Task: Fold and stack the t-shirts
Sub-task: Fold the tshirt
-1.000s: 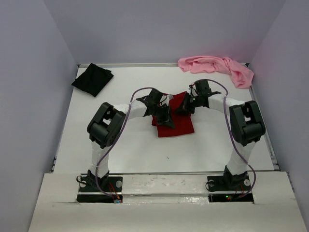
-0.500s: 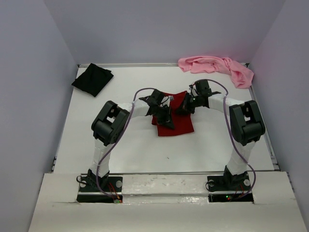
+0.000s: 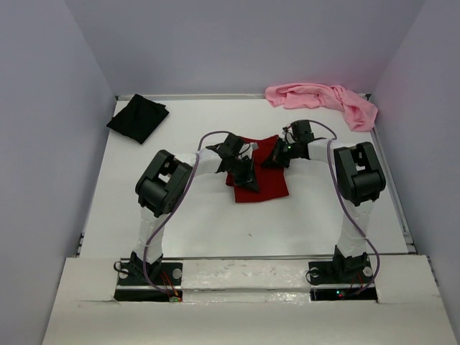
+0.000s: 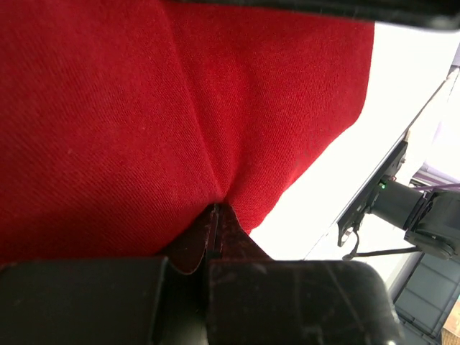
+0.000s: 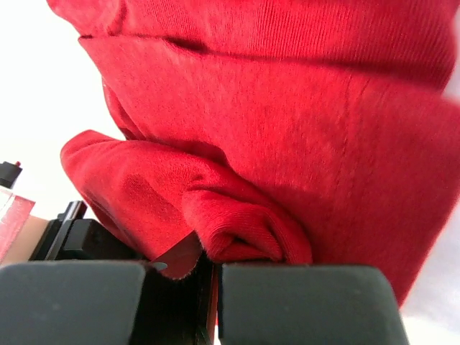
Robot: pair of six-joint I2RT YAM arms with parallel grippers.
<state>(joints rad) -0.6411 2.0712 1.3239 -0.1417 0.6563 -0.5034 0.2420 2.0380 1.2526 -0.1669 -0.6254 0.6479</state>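
A dark red t-shirt (image 3: 263,181) lies folded small at the middle of the table. My left gripper (image 3: 243,172) is shut on its left side, and the cloth (image 4: 180,108) fills the left wrist view, pinched at the jaw tips. At the shirt's far right part, my right gripper (image 3: 275,154) is shut on a bunched fold (image 5: 237,223). The black t-shirt (image 3: 137,118) sits folded at the far left corner. The light pink t-shirt (image 3: 323,99) lies crumpled along the far right edge.
Grey walls close the table on three sides. A raised rim (image 3: 201,95) runs along the far edge. The right arm's upper link (image 3: 357,176) stands just right of the red shirt, and the left arm's (image 3: 162,185) stands to its left.
Both grippers stayed shut on the red shirt. The left arm's elbow shifted slightly right, and the right arm's upper link swung a little left and away from the near edge.
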